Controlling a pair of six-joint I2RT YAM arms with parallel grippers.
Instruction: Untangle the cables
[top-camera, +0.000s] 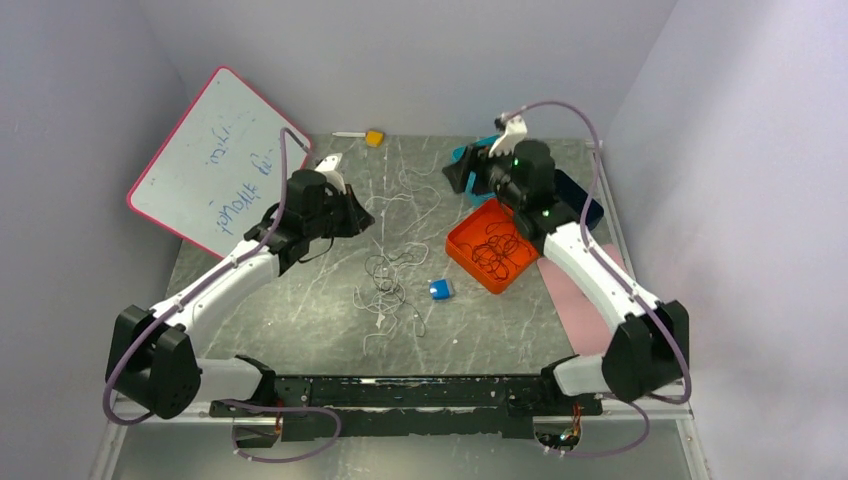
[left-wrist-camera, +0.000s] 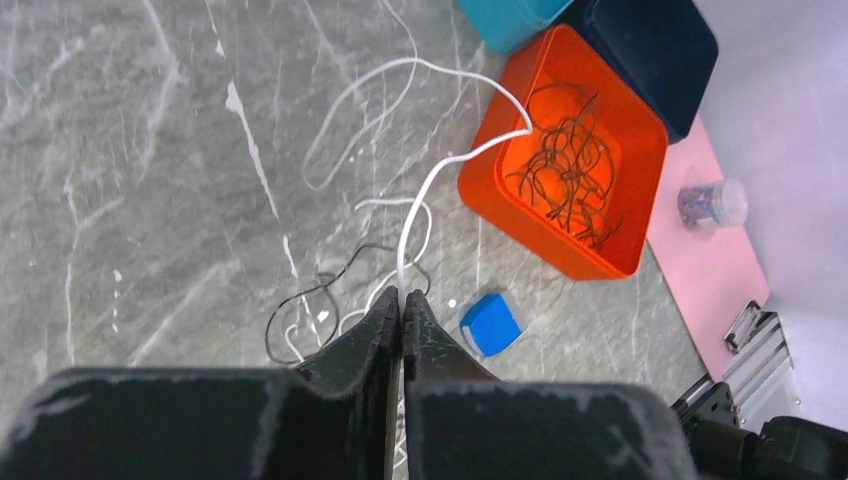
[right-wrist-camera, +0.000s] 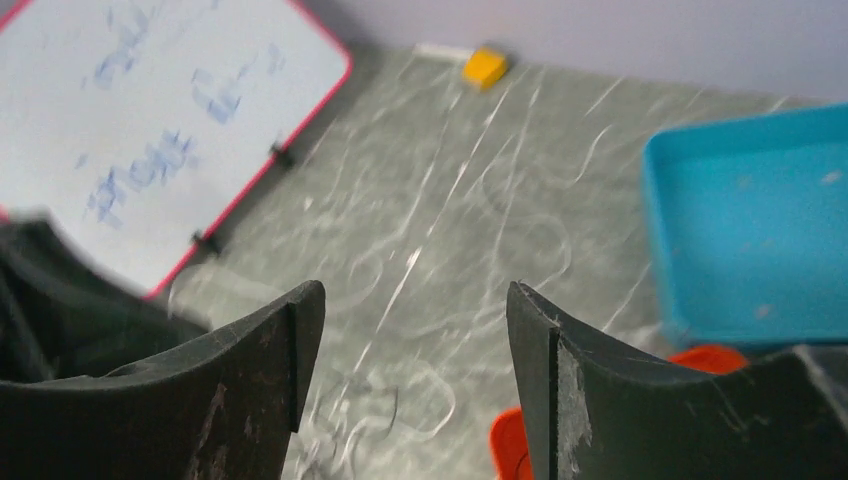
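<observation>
A loose tangle of whitish and black cables (top-camera: 390, 275) lies mid-table. My left gripper (top-camera: 366, 218) is raised at the tangle's upper left. In the left wrist view it (left-wrist-camera: 401, 296) is shut on a white cable (left-wrist-camera: 425, 190) that rises from the jaws and runs to the rim of the orange tray (left-wrist-camera: 640, 170). A thin black cable (left-wrist-camera: 300, 300) loops below it on the table. Black cables (top-camera: 497, 248) lie coiled in the orange tray (top-camera: 462, 250). My right gripper (top-camera: 462, 178) is open and empty above the tray's far side; its view (right-wrist-camera: 415, 300) shows blurred cables (right-wrist-camera: 400, 400) below.
A small blue block (top-camera: 440, 289) lies right of the tangle. A teal tray (right-wrist-camera: 750, 230) and a dark blue tray (top-camera: 585, 205) stand behind the orange one. A pink sheet (top-camera: 575, 290) lies at the right, with a clear jar (left-wrist-camera: 712, 203). A whiteboard (top-camera: 215, 160) leans at the left. A yellow block (top-camera: 374, 137) is at the back.
</observation>
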